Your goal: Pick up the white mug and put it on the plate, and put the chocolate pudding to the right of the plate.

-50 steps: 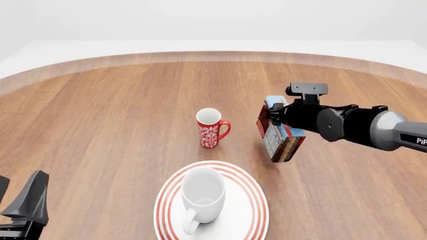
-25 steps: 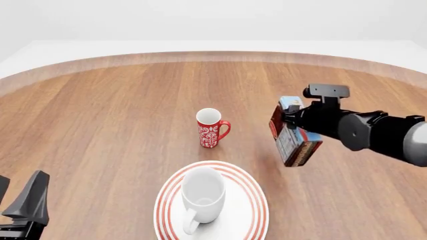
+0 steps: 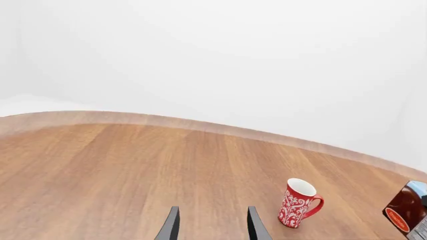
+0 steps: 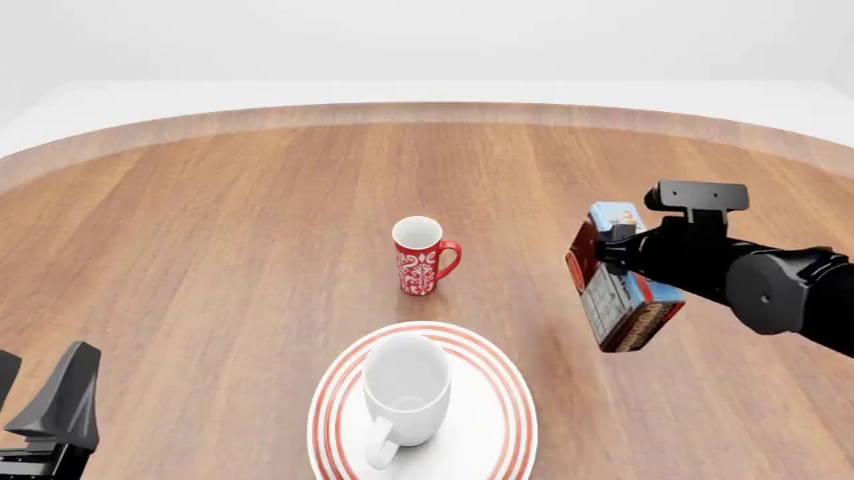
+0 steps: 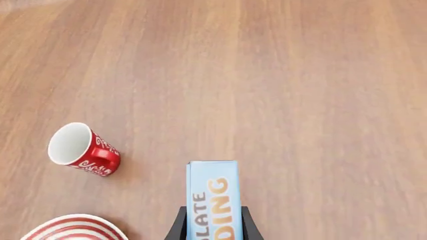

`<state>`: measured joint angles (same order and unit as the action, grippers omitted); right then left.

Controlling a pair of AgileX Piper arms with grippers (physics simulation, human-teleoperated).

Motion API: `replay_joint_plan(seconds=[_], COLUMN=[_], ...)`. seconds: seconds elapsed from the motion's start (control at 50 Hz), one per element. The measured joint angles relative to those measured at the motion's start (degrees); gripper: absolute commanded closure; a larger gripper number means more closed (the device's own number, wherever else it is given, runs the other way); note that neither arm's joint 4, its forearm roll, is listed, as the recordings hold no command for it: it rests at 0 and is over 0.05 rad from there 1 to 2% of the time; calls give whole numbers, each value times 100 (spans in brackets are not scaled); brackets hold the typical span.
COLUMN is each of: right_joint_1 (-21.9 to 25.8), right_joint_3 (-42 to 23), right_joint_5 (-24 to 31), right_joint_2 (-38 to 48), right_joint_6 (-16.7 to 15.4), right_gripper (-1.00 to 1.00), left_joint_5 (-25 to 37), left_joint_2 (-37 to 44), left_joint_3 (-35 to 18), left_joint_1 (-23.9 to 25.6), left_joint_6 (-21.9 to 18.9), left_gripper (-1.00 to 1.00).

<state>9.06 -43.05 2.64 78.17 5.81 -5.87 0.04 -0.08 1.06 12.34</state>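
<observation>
The white mug (image 4: 404, 392) stands upright on the red-ringed plate (image 4: 510, 392) at the near middle of the table. My right gripper (image 4: 614, 268) is shut on the chocolate pudding (image 4: 622, 296). It holds the box tilted above the table, to the right of the plate and a little farther back. In the right wrist view the pudding box (image 5: 212, 197) sits between the fingers (image 5: 179, 226), with the plate's rim (image 5: 75, 226) off to one side. My left gripper (image 4: 43, 375) is open at the near left corner, and nothing lies between its fingers (image 3: 171, 226).
A red mug with a white pattern (image 4: 423, 257) stands upright behind the plate, also visible as the red mug (image 5: 81, 150) and red mug (image 3: 297, 204) in the wrist views. The table's curved far edge (image 4: 427, 112) runs across the back.
My right gripper has carried the chocolate pudding to the right and slightly nearer, away from the red mug. The left gripper, mug and plate have not moved.
</observation>
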Motion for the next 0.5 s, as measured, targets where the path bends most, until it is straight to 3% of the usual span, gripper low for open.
replay_joint_plan(seconds=[0.5], right_joint_1=[-263], right_joint_3=[590], right_joint_5=[321], right_joint_2=[-943], right_joint_6=[-97], right_gripper=[100], left_joint_5=[6], left_joint_2=[0], left_joint_3=[-1], left_joint_1=[22], left_joint_6=[-16], left_gripper=[-100])
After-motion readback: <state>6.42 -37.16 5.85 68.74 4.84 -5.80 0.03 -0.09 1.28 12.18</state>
